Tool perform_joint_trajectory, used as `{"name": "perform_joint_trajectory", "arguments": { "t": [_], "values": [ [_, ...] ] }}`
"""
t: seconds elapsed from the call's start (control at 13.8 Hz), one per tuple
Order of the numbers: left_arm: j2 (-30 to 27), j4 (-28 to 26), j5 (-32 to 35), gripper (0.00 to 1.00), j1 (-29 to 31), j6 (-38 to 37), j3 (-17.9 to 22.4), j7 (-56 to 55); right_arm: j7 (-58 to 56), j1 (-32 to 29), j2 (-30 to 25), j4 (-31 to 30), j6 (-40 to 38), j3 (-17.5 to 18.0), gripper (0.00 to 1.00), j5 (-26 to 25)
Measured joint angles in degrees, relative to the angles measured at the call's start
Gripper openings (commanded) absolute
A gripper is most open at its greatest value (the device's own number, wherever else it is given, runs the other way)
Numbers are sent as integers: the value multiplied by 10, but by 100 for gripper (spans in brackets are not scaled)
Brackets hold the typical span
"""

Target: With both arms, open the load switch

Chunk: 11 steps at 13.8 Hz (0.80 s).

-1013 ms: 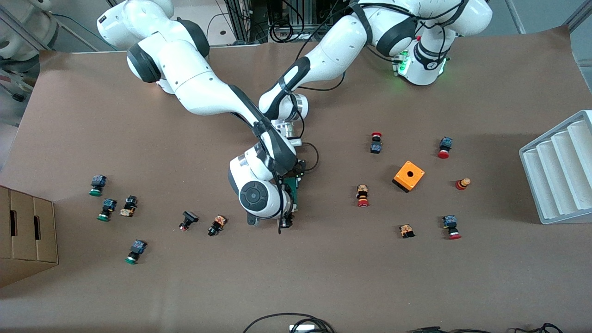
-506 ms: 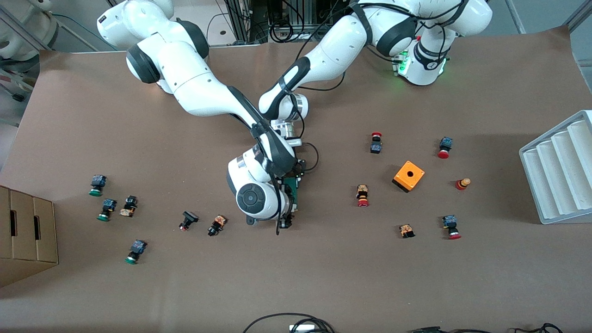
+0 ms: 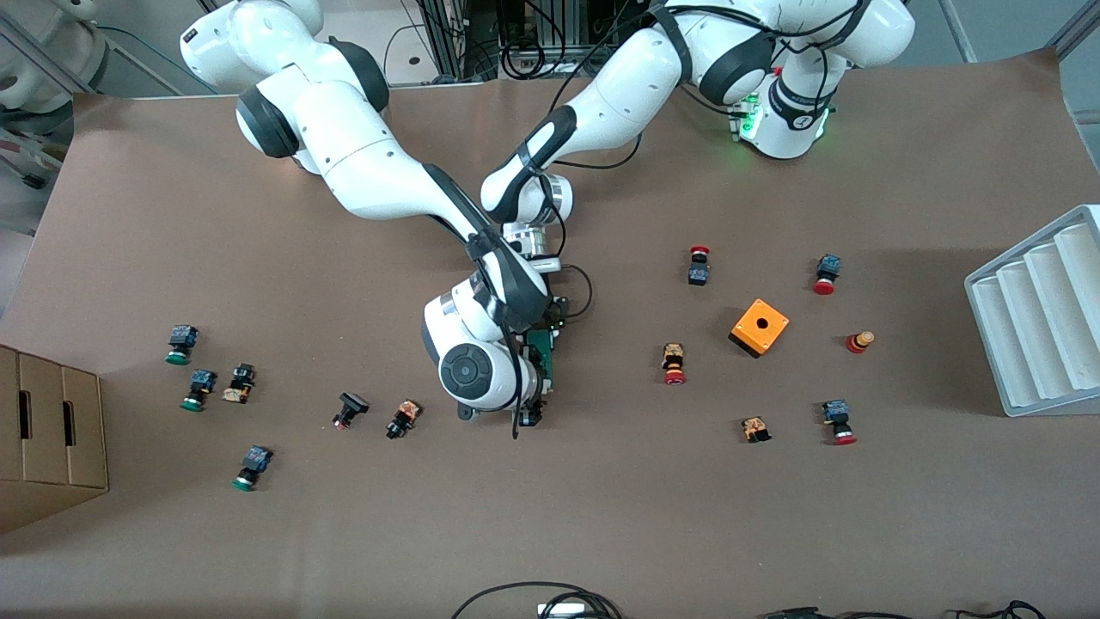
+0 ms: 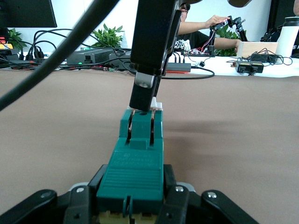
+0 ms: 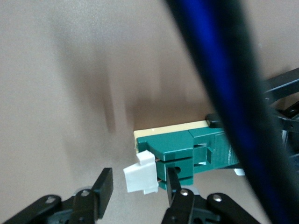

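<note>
The load switch point(image 3: 543, 351) is a slim green bar point(image 4: 135, 161) with a small white block point(image 5: 140, 179) at one end, held low over the middle of the table. My left gripper point(image 4: 135, 186) is shut on the green body's other end, one finger pressed to each side. My right gripper point(image 5: 139, 186) stands open around the white block. One of its fingers point(image 5: 174, 184) lies against the green body beside the block. The other finger point(image 5: 103, 184) is clear of the block with a gap. In the front view the right arm's hand point(image 3: 473, 370) covers most of the switch.
Small red-capped and green-capped push-buttons lie scattered toward both ends of the table. An orange cube box point(image 3: 759, 327) sits toward the left arm's end, near a white ribbed rack point(image 3: 1040, 318). A cardboard box point(image 3: 47, 438) stands at the right arm's end.
The right arm's hand has shifted slightly toward the right arm's end of the table. The left arm and the switch have stayed put.
</note>
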Motion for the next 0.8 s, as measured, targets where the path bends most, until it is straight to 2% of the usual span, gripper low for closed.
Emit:
{"name": "perform_joint_trajectory", "arguments": {
  "t": [0.29,0.43,0.8],
  "values": [
    [0,0,0,50,0,0,0,0,0,0,0,1,0,1,49,0],
    [0,0,0,50,0,0,0,0,0,0,0,1,0,2,41,0],
    [0,0,0,50,0,0,0,0,1,0,0,2,0,4,37,0]
  ]
}}
